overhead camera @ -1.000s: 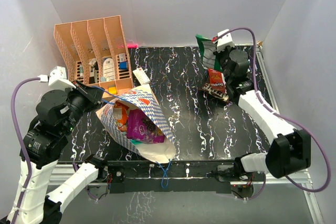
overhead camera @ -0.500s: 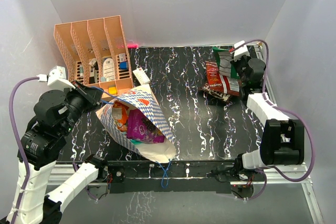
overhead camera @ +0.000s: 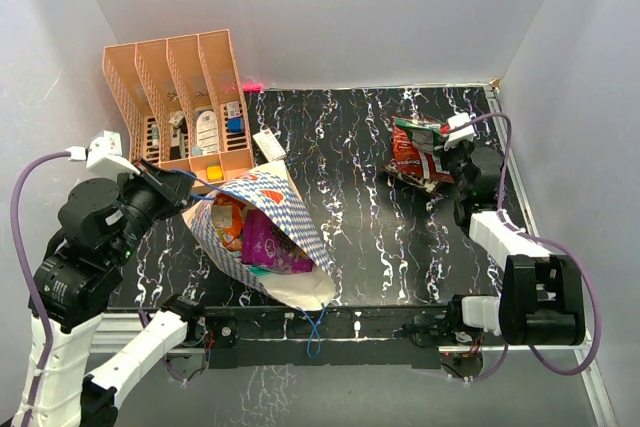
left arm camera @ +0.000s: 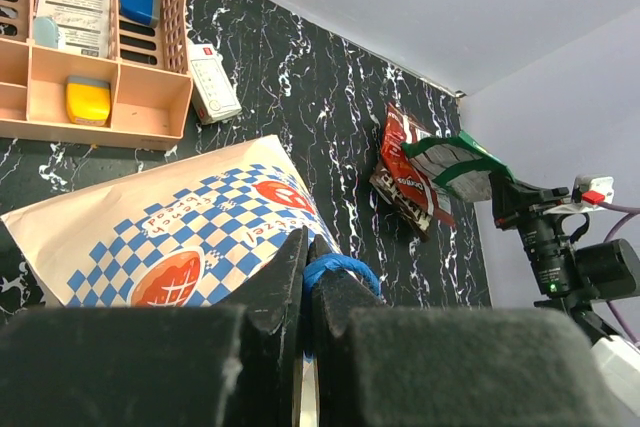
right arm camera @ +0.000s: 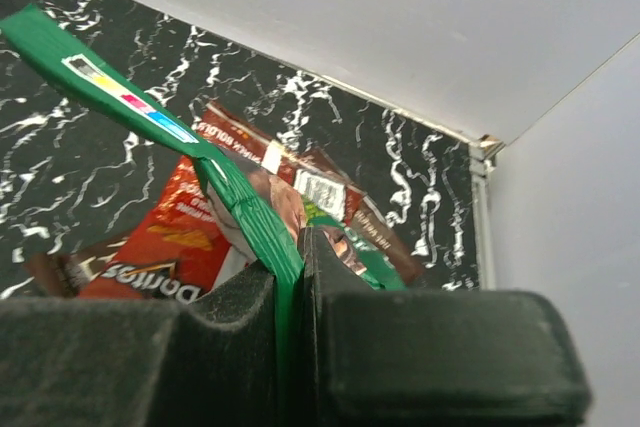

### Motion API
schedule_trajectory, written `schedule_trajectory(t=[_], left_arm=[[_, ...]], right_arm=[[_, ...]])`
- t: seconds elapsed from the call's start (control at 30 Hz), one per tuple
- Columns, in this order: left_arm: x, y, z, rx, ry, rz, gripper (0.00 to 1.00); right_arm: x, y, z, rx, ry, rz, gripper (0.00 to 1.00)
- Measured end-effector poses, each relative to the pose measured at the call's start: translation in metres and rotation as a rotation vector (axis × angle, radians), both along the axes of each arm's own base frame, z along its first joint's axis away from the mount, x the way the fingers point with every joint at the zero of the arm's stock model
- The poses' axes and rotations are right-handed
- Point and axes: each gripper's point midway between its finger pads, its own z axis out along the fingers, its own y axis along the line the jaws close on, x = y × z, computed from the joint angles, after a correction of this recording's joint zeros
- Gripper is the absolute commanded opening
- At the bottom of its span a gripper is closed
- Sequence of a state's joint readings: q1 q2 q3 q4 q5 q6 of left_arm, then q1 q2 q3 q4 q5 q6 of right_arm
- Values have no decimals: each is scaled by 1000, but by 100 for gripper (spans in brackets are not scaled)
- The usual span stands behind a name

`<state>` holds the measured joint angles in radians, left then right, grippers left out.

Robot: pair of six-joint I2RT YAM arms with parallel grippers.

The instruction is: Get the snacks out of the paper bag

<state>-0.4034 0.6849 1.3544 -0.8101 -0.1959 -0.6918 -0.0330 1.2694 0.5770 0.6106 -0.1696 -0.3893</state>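
Firmly, my right gripper (right arm camera: pixel 297 277) pinches a green snack packet (right arm camera: pixel 240 209) over the red Doritos packet (right arm camera: pixel 165 242), far right. My left gripper (left arm camera: pixel 308 277) clamps the blue cord handle (left arm camera: pixel 342 269) of the paper bag (left arm camera: pixel 190 227); more packets (overhead camera: pixel 265 237) lie inside.

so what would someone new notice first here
The checked bag lies open at the near left, a purple packet showing in its mouth, and the left claw is shut on its blue handle. At the far right, the right claw pinches a green packet over red packets that are already out. A pink organiser stands at the far left.
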Motion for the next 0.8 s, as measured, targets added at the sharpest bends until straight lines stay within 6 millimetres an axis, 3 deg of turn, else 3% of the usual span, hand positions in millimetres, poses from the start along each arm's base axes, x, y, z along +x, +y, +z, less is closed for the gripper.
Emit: schedule_trajectory(t=[0.33, 0.6, 0.67, 0.8], left_arm=[[-8, 3, 4, -16, -18, 0, 0], [-9, 3, 4, -17, -20, 0, 0], [-10, 4, 4, -18, -23, 0, 0], [-12, 4, 5, -20, -28, 0, 0]], right_arm=[[-28, 19, -43, 176, 110, 53, 7], [-37, 31, -76, 252, 237, 85, 11], [-40, 33, -81, 272, 266, 89, 17], [-47, 38, -92, 335, 328, 88, 41]])
